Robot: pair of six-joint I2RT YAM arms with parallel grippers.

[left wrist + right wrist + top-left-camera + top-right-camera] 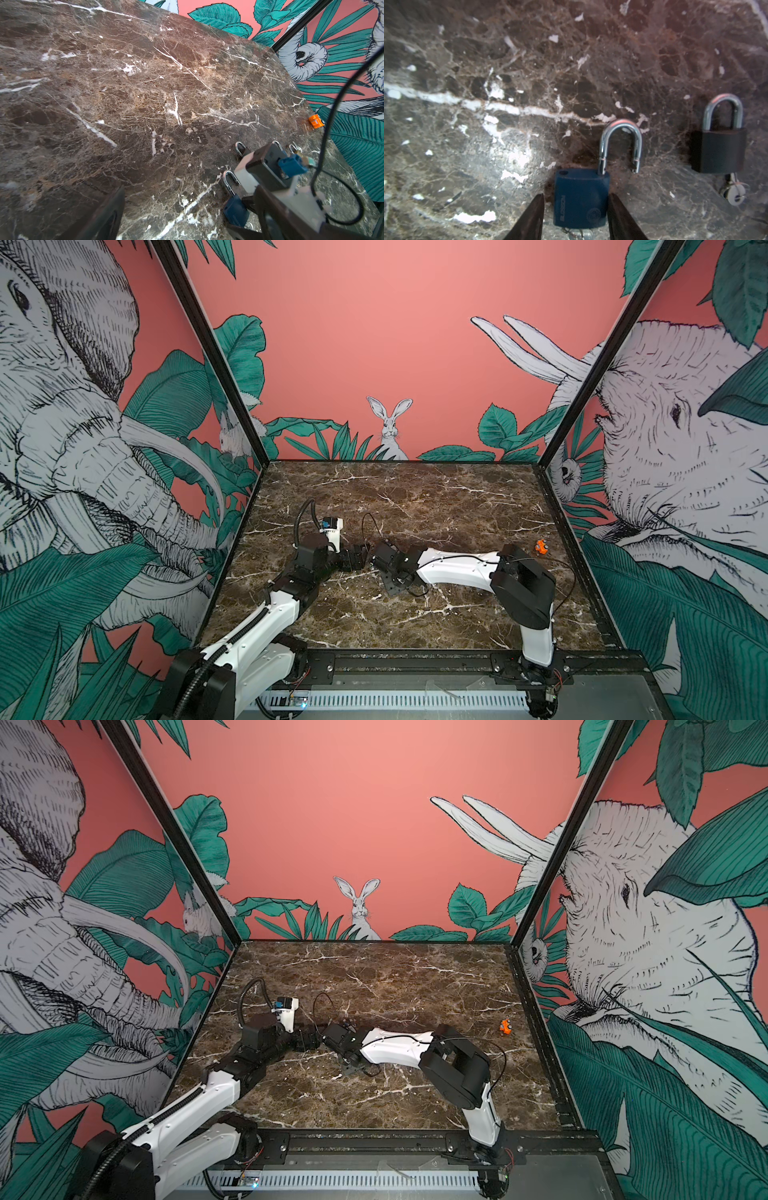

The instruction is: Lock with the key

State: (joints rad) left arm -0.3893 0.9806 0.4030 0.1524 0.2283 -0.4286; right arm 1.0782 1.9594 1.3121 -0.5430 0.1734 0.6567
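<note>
Table: a brown marble table (pixel 457 497) boxed in by jungle-print walls. My two arms meet just toward 9 o'clock of its middle.
Orange piece: a small orange piece (pixel 540 546) sits at 3 o'clock near the table's edge, well apart from my work.
Black padlock: the black padlock (pixel 718 149) lies flat beside the blue one without touching it. Its shackle is seated, and a pale-headed key (pixel 734 192) pokes out at its bottom end.
Blue padlock: the blue padlock (pixel 581 197) lies flat near the table's middle, hidden under my right wrist in both top views. Its shackle (pixel 620 141) is raised and swung away from its hole, so the free leg hangs past the body's corner. A bit of metal shows at its keyhole end, too little for me to name.
In the way: seen from my left wrist, my right wrist camera (pixel 268 164) covers part of the locks.
Right gripper: my right gripper (pixel 576 195) straddles the blue body with the jaws partway apart. One finger (pixel 623 218) is at the body's edge. The other finger (pixel 529 220) leaves a sliver of marble showing, so nothing is clamped.
Left gripper: my left gripper (pixel 361 556) is spread wide and holds nothing, close beside my right wrist.
Right arm: it rises from 5 o'clock with the elbow high, the forearm running toward 9 o'clock and the wrist tipped down.
Left arm: it comes in from 7 o'clock, with the wrist turned toward 3 o'clock.
</note>
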